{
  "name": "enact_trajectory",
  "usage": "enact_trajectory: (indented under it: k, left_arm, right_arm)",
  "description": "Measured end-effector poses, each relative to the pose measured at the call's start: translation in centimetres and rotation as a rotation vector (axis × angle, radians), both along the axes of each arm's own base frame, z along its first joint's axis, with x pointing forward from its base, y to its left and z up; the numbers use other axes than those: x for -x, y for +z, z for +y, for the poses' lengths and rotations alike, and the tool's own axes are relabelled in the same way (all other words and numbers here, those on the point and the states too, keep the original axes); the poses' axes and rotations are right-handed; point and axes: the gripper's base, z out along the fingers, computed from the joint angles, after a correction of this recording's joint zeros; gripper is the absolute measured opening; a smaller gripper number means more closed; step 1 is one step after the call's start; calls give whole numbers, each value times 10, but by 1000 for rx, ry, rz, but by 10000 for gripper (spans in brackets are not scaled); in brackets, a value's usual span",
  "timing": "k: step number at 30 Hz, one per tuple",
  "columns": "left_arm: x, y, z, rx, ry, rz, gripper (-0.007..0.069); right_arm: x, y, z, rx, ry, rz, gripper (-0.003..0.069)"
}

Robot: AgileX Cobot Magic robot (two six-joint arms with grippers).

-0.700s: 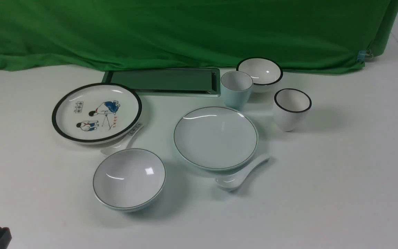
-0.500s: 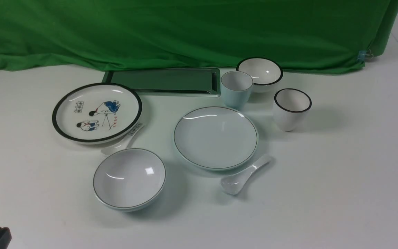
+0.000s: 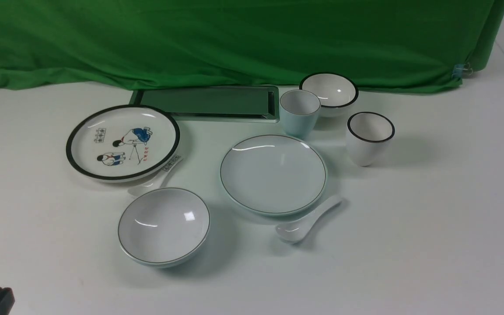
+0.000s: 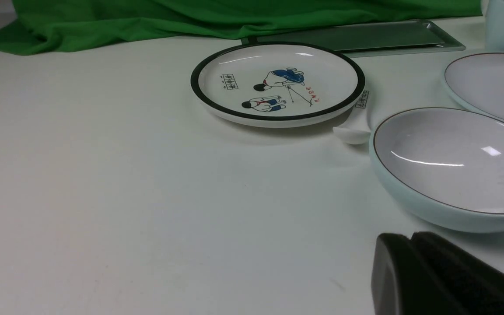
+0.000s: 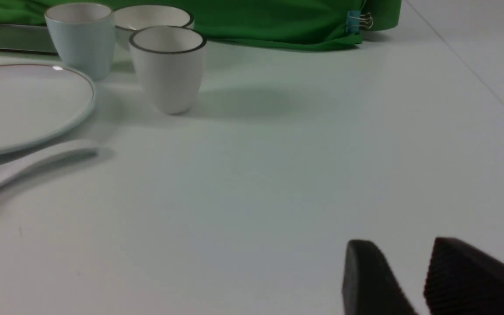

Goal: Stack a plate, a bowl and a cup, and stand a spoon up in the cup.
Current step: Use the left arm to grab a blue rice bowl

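Ahead of my left jaws lay the cartoon plate point(image 3: 123, 142), a labelled spoon point(image 3: 169, 167) at its rim; ahead of my right jaws stood the black-rimmed cup point(image 3: 369, 138), black-rimmed bowl point(image 3: 328, 91) beyond.

left tool point(image 4: 409, 239) and right tool point(image 5: 403, 250) run off frame.

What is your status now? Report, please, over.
Left gripper shut, empty; right gripper slightly open, empty. Separate on table: plate, bowl, cup, spoon; nothing stacked yet. Watch labelled spoon close behind bowl.
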Motion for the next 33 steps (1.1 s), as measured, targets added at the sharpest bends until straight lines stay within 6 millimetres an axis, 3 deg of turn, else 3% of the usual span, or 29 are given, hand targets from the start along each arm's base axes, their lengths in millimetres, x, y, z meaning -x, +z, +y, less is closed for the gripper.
enact_trajectory:
  k: [15, 18, 26, 33]
  left_arm:
    - [-1, 3, 0, -25, -1, -33, -29]
    - [-2, 12, 2, -23, 14, -139, -29]
    - [6, 55, 7, -24, 79, -618, -29]
    - [10, 64, 8, 24, 84, -723, -29]
  right_arm:
    - [0, 1, 0, 0, 0, -13, 244]
    - [-1, 7, 0, -1, -1, -80, 243]
    - [2, 48, 0, -29, -3, -529, 243]
    - [6, 59, 0, -157, 11, -661, 242]
